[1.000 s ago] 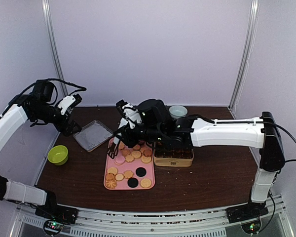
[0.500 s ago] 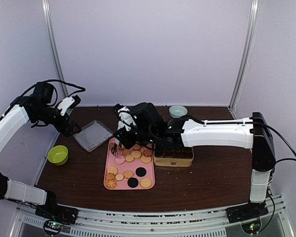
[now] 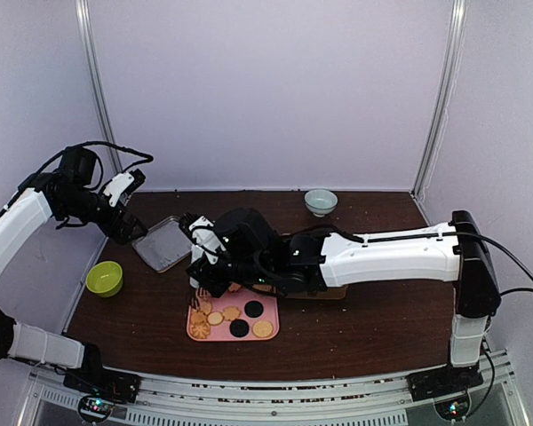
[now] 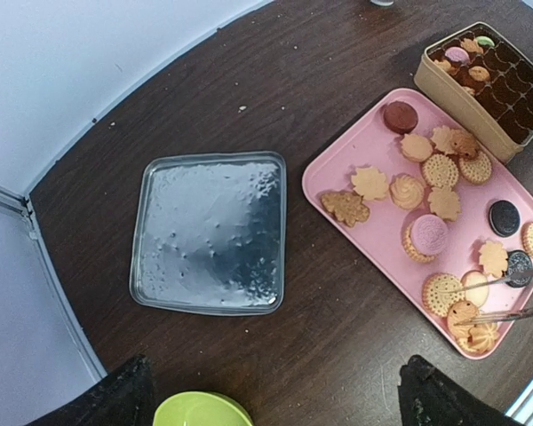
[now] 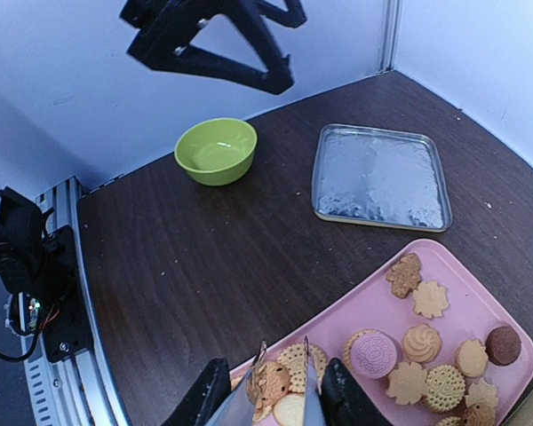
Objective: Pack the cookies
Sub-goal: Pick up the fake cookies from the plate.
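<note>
Cookies point(image 4: 426, 235) look light, stiff and crumbly, so right gripper point(image 5: 284, 346), jaws narrowly apart astride one at tray's point(image 5: 471, 302) left edge, should pinch opposite rims gently; left gripper point(image 4: 277, 390) gapes wide.

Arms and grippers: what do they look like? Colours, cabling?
Left arm and right arm: white link shells, black joints, loose black cables. Left gripper: black with a white panel. Right gripper: black, tipped with thin silvery prongs.

Cookies point(image 4: 441, 170) tan, pink, black; tray point(image 4: 373, 240) pink; bowl point(image 5: 216, 151) lime green; table point(image 4: 338, 53) dark brown.
</note>
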Controlling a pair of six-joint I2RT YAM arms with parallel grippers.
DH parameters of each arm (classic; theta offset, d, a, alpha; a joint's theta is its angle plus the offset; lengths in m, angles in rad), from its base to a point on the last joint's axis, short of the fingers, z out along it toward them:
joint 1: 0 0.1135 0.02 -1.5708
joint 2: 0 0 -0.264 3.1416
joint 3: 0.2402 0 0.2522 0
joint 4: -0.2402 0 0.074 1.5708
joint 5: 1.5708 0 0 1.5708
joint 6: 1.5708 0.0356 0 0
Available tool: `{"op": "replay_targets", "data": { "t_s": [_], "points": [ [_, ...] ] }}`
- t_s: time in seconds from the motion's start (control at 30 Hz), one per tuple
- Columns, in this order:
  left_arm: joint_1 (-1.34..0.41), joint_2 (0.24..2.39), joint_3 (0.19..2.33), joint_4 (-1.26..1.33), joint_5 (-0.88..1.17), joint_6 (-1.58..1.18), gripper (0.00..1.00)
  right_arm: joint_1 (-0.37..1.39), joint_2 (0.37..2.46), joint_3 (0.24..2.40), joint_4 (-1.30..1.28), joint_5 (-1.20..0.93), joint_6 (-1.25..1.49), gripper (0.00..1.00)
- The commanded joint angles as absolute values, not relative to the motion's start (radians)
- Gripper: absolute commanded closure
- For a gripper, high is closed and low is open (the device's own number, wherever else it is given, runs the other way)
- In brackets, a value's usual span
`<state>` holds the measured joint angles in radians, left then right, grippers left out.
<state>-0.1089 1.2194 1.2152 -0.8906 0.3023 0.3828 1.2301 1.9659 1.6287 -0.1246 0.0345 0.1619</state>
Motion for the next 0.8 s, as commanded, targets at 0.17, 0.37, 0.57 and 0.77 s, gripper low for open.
{"op": "replay_targets", "data": {
  "t_s": [0.17,0.37,0.57,0.77],
  "points": [
    [-0.101,1.222,1.206,-0.876,0.348,0.373,0.02,1.266,1.931,1.597,-0.104,0.083,0.159,0.63],
    [-0.101,1.220,1.206,-0.879,0.347,0.373,0.02,1.268,1.939,1.598,-0.099,0.089,0.154,0.61],
    [-0.101,1.217,1.206,-0.882,0.341,0.375,0.02,1.269,1.960,1.612,-0.079,0.049,0.168,0.59],
    [-0.101,1.216,1.204,-0.885,0.338,0.380,0.02,1.269,1.978,1.625,-0.070,0.022,0.186,0.59]
  ]
}}
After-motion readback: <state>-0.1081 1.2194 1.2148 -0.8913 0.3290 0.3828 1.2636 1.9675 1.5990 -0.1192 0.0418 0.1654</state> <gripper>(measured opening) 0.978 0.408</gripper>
